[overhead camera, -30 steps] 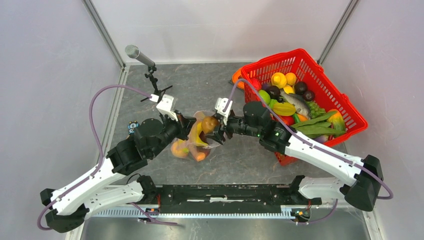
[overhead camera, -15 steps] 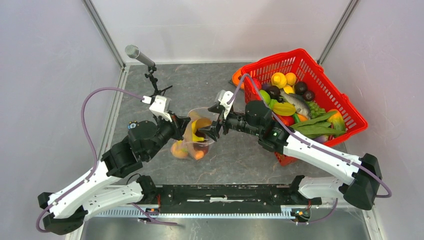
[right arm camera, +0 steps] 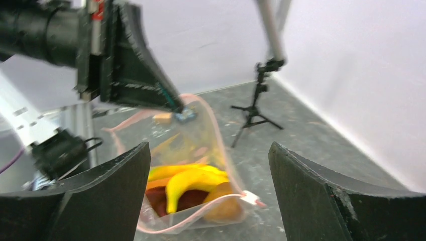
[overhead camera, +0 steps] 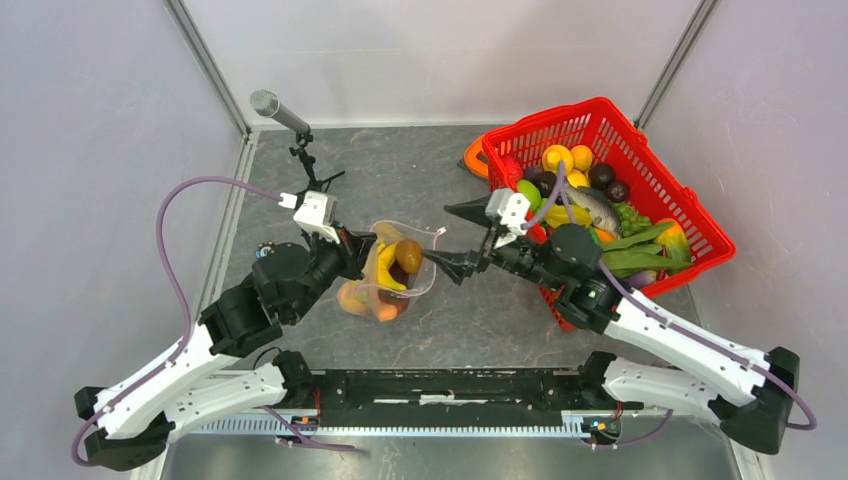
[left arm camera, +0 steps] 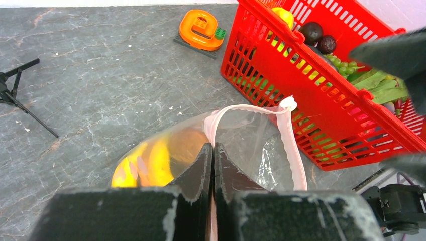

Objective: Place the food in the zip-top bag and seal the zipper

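Observation:
The zip-top bag hangs clear and open-mouthed at table centre. My left gripper is shut on the bag's rim, pinching the pink zipper strip. Food lies inside the bag: a yellow banana, a brown kiwi and orange pieces. Just right of the bag mouth, my right gripper stands wide open with nothing between its fingers. In the right wrist view the bag sits ahead between those fingers. More food fills the red mesh basket.
A flat orange ring-shaped object lies left of the basket's far corner. A microphone on a small tripod stands at the back left. The basket wall is close to the right of the bag.
My right gripper carried the kiwi into the bag mouth, opened and rose. The kiwi now lies inside the bag. The left gripper shifted slightly while holding the rim.

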Controlling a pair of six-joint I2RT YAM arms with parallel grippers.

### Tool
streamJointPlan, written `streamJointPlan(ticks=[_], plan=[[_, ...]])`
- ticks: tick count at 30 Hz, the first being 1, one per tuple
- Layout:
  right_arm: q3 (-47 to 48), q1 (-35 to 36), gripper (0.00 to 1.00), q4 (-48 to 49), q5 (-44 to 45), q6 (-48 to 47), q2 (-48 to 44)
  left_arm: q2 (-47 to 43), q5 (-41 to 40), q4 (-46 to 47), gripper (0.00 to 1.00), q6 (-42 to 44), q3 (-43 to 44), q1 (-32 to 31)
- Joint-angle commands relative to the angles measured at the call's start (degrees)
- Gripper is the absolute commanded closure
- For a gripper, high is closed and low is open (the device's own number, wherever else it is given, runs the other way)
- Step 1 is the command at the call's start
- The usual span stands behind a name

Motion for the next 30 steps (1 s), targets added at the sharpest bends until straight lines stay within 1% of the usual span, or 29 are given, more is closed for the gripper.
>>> streamJointPlan(ticks=[1,5,7,8,9,12,16,20,23,25,28,30], plan=[[0.43,0.10,0.10,2.05,13.53,-4.01,-2.81,0.79,0.42,3.67,0.94,-0.88,0.52,0.19],[7.65,-1.05,0.11,-7.32,33.10,-5.97,-0.67,1.24,0.96,3.46,0.94,-0.75,0.85,0.13],[9.49,-3.42,0.13,-10.15,38.65,-6.19,0.27,1.30,1.03,3.37,0.94,-0.75,0.95,0.15],[9.81,-5.11,0.14,-11.10,39.66,-5.97,0.54,1.33,1.07,3.37,0.94,-0.95,0.95,0.18],[10.22,-7.52,0.15,-12.26,39.70,-5.34,0.82,1.40,1.14,3.44,0.94,-0.97,0.87,0.18],[10.97,-15.91,0.16,-15.27,36.07,-2.39,1.75,1.75,1.32,3.55,0.94,-1.05,0.95,0.19],[11.88,-23.02,0.15,-19.53,35.42,-1.27,4.50,2.43,2.01,3.72,0.94,-1.15,1.09,0.13],[13.12,-30.10,0.14,-21.32,28.34,0.76,8.72,2.58,2.18,3.56,0.94,-1.19,1.04,0.18],[14.61,-34.53,0.15,-22.07,23.51,1.77,12.80,2.45,1.96,3.57,0.94,-1.19,0.88,0.16],[16.02,-36.83,0.18,-22.60,21.55,2.54,16.35,2.39,1.88,3.47,0.94,-1.06,0.87,0.16],[18.56,-39.64,0.18,-24.27,21.00,4.60,20.56,2.22,1.70,3.04,0.94,-1.06,0.98,0.13],[17.37,-40.68,0.18,-21.53,21.24,6.07,22.04,1.79,1.45,2.71,0.94,-1.31,0.72,0.14]])
